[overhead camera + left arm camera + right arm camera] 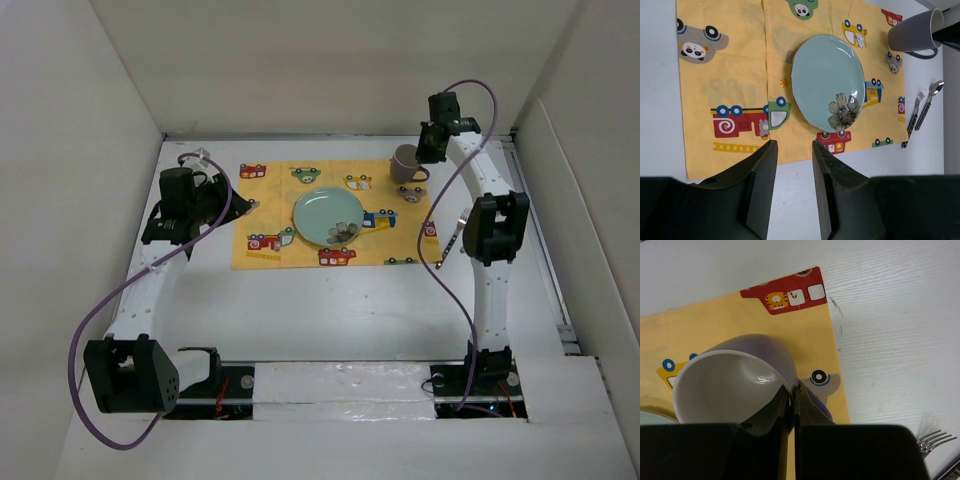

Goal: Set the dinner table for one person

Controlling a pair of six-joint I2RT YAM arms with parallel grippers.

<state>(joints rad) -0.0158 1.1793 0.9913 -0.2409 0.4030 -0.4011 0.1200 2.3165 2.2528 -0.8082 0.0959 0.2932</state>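
Fingers (pixel 762 170) of the left gripper (pixel 792 147) are held parted and empty at the left edge of the yellow cloth (pixel 270 200), which is spread on the dinner table (pixel 330 310) with the plate (pixel 328 217) at its middle. At the cloth's far right corner the mug (pixel 406 163) is pinched by its wall in the right gripper (pixel 791 400); whether its base is resting cannot be told. Fork (pixel 912 120) and spoon (pixel 927 107) are laid side by side on the table right of the cloth, long axes near-to-far, and are judged nearer the right arm.

Dinner table (pixel 340 310): large flat plain white rectangle, level and matte, filling most of the overhead view.
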